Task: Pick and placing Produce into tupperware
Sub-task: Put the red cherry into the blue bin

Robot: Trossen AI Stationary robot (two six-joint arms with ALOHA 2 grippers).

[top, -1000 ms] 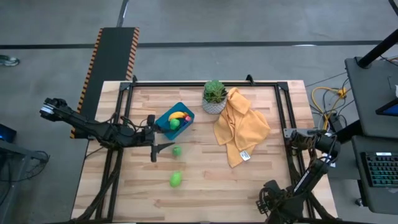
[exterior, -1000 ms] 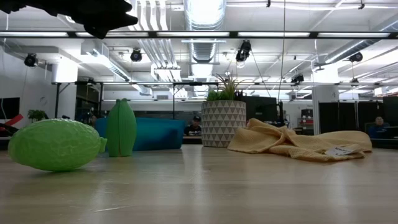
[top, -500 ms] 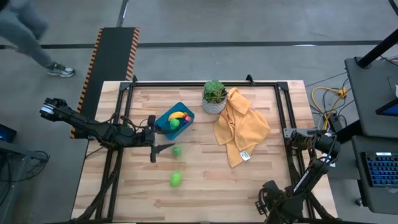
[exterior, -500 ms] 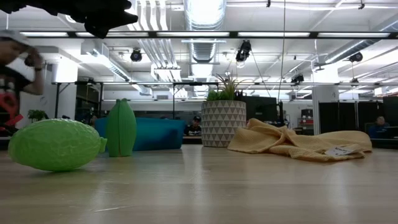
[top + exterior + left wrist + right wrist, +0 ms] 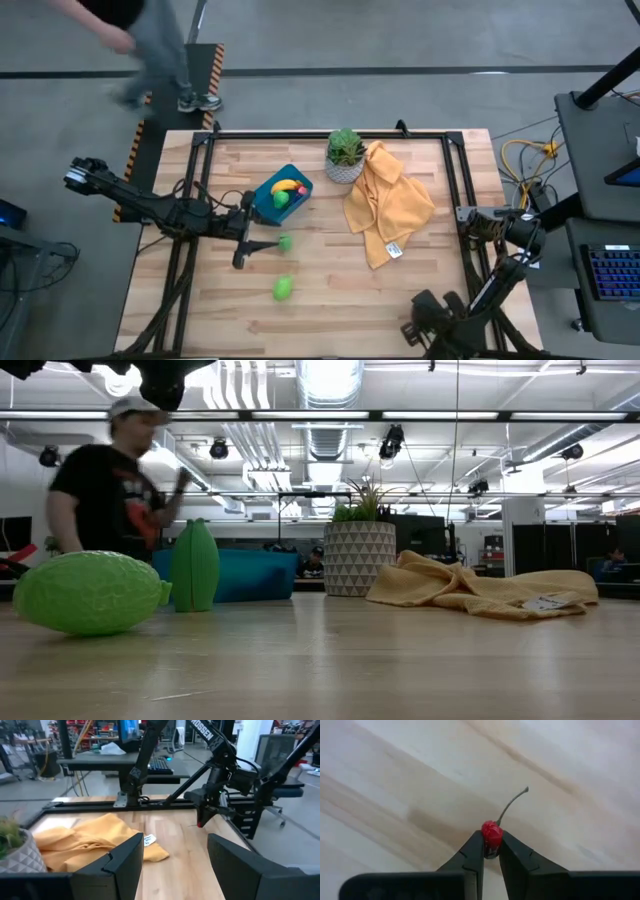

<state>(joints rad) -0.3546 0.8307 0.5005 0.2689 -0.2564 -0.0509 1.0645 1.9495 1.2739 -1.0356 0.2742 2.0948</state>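
Note:
My right gripper [image 5: 491, 851], at the table's near right edge [image 5: 412, 330], is shut on a tiny red cherry [image 5: 491, 832] with a thin stem. My left gripper [image 5: 250, 250] hovers open and level at the table's left, just near of the blue tupperware [image 5: 281, 194], which holds a yellow banana [image 5: 285, 185] and a green piece. A small ribbed green piece [image 5: 285, 241] stands upright on the wood close to that gripper. A larger green fruit [image 5: 283, 289] lies on its side nearer the front edge. My right gripper pinches the cherry's red body [image 5: 490, 840] between its two fingertips, coming steeply from above. The stem [image 5: 512, 802] sticks out past the fingers, free. Whether the cherry still rests on the wood, I cannot tell.
A white patterned plant pot [image 5: 344, 158] stands at the far middle, with a crumpled yellow cloth [image 5: 388, 205] beside it to the right. A person walks past beyond the table's far left corner [image 5: 150, 50]. Bare wood lies between the green fruit and the right arm.
My left gripper has swung slightly, its fingers shifting a little toward the table's near edge. My right hand has turned slightly at the near right edge. A person has walked into view beyond the far left of the table.

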